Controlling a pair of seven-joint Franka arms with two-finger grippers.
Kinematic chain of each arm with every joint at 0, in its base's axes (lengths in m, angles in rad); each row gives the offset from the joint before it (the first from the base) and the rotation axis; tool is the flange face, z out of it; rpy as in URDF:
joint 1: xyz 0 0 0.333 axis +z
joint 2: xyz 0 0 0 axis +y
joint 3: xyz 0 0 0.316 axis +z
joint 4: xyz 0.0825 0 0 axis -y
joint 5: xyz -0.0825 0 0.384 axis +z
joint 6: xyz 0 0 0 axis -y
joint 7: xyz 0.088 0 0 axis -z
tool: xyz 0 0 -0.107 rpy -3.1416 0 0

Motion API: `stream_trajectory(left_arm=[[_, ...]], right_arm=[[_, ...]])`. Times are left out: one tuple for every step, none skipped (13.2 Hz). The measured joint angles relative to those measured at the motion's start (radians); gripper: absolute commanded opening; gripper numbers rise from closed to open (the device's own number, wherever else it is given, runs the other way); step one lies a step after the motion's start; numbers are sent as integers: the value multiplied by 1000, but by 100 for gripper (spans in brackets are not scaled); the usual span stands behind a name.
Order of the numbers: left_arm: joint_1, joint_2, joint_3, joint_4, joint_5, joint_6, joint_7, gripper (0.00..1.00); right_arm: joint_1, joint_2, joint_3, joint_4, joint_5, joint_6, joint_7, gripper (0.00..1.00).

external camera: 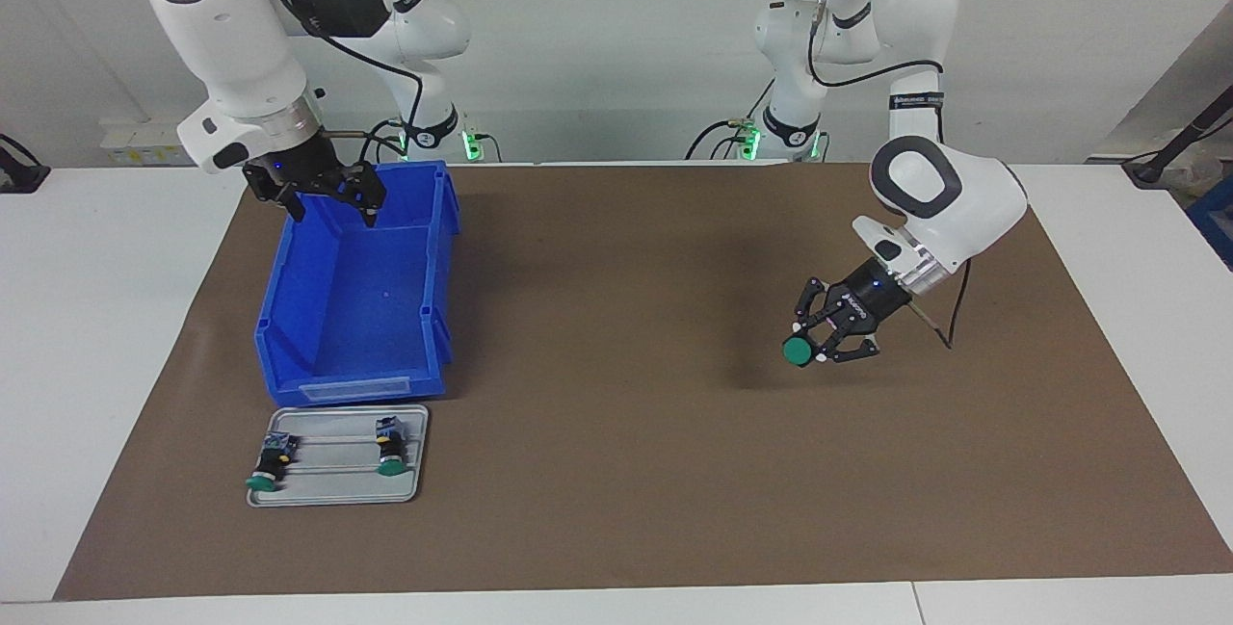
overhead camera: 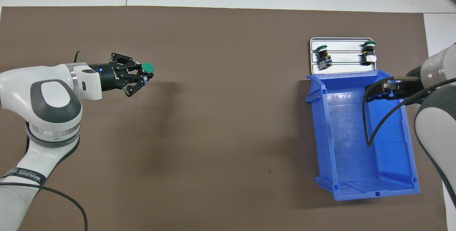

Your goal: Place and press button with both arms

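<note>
My left gripper (external camera: 817, 340) is shut on a green-capped button (external camera: 797, 351), held slanted a little above the brown mat (external camera: 616, 471) toward the left arm's end of the table. In the overhead view the button (overhead camera: 146, 68) sticks out past the left gripper (overhead camera: 141, 77), cap pointing away from the arm. My right gripper (external camera: 332, 208) hangs open and empty over the end of the blue bin (external camera: 445, 249) farthest from the robots. Two more buttons (external camera: 270, 461) (external camera: 390, 447) lie on a small grey tray (external camera: 337, 496).
The blue bin (overhead camera: 313, 117) has nothing in it and sits toward the right arm's end of the mat. The grey tray (overhead camera: 343, 68) lies right against it, farther from the robots. White table surrounds the mat.
</note>
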Motion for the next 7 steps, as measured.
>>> stream_trajectory(left_arm=[[-1, -9, -6, -31, -78, 7, 60, 0], [-7, -15, -9, -55, -159, 8, 118, 0], [-19, -19, -10, -78, -257, 10, 192, 0], [-31, -19, -12, -99, -356, 10, 270, 0], [-48, -19, -13, -121, -451, 10, 346, 0], [-67, -19, -15, -141, -535, 10, 413, 0], [-85, -17, -16, -159, -614, 8, 474, 0]], right_arm=[[0, 0, 0, 0, 0, 0, 0, 100], [0, 0, 0, 0, 0, 0, 0, 100], [0, 0, 0, 0, 0, 0, 0, 100], [0, 0, 0, 0, 0, 0, 0, 100], [0, 0, 0, 0, 0, 0, 0, 100], [0, 0, 0, 0, 0, 0, 0, 100], [0, 0, 0, 0, 0, 0, 0, 100]])
